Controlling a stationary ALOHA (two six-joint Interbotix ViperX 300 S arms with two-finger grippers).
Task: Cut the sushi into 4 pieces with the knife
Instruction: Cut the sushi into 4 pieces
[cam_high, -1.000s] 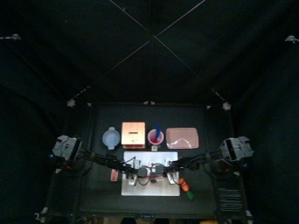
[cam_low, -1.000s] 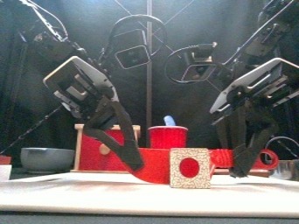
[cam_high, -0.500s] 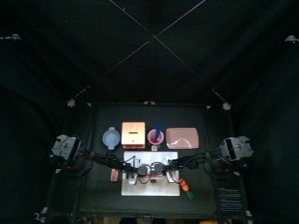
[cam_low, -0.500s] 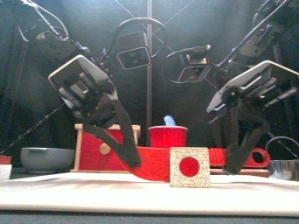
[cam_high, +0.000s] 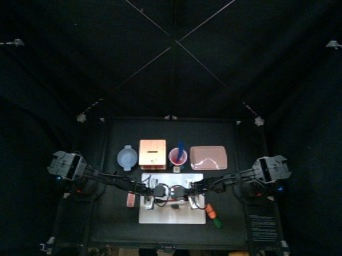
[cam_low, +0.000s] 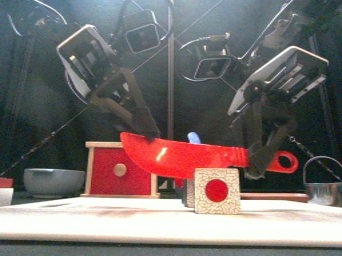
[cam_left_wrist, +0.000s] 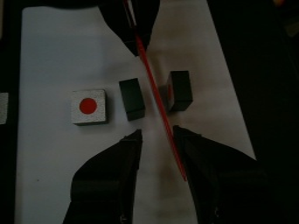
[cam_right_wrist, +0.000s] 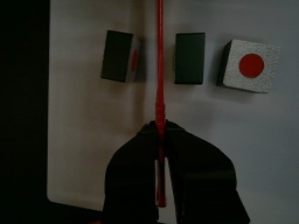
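The sushi roll lies on the white cutting board (cam_left_wrist: 70, 52) as three separate pieces. One is an end piece (cam_low: 218, 190) with a white face and red centre. The others are two dark blocks (cam_right_wrist: 117, 55) (cam_right_wrist: 190, 58) standing apart. My right gripper (cam_right_wrist: 158, 131) is shut on the handle of the red knife (cam_low: 187, 157), which hangs level above the sushi. Seen from the right wrist, the blade (cam_right_wrist: 158, 61) runs over the gap between the dark blocks. My left gripper (cam_left_wrist: 163, 136) stands open at the blade's far end, with the thin blade (cam_left_wrist: 152, 79) passing between its jaws.
Behind the board stand the blue-grey bowl (cam_low: 54, 180), the wooden box with red drawer front (cam_low: 118, 170), the red cup (cam_high: 178, 156) with a blue knife (cam_low: 194, 137), and the pink tray (cam_high: 209, 157). A metal cutter (cam_low: 321, 192) sits at the right. A small toy food (cam_high: 211, 213) lies by the board's right edge.
My left gripper's jaws have opened off the blade. Both arms have risen, and the red knife has come up from board level to above the sushi.
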